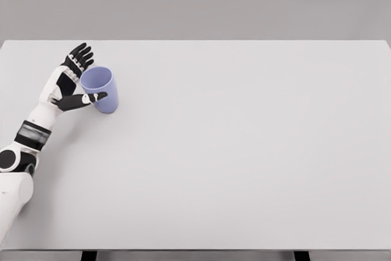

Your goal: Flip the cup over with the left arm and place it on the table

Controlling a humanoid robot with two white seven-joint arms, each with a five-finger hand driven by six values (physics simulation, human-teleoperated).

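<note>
Left arm: white, enters at the lower left corner, nearest the camera, and reaches up and away across the table's left part.
Left hand [68, 84]: black and white, at the far left of the table, palm turned toward the cup.
Fingers [80, 56]: four extended and slightly apart, pointing away past the cup's rim on its left; not wrapped around it.
Thumb: stretched rightward across the cup's near side, tip touching or just at its wall.
Grip: loose at most; whether the palm presses the cup I cannot tell.
Cup [101, 89]: pale blue, no handle visible, on the table's far left beside the hand, mouth facing up and tilted toward the hand.
Cup contents: nothing shows inside; only the blue inner wall is visible.
Cup base: on or very close to the tabletop; contact cannot be told.
Table [244, 151]: light grey, wide, filling most of the view.
Background: plain grey wall behind the far edge.
</note>
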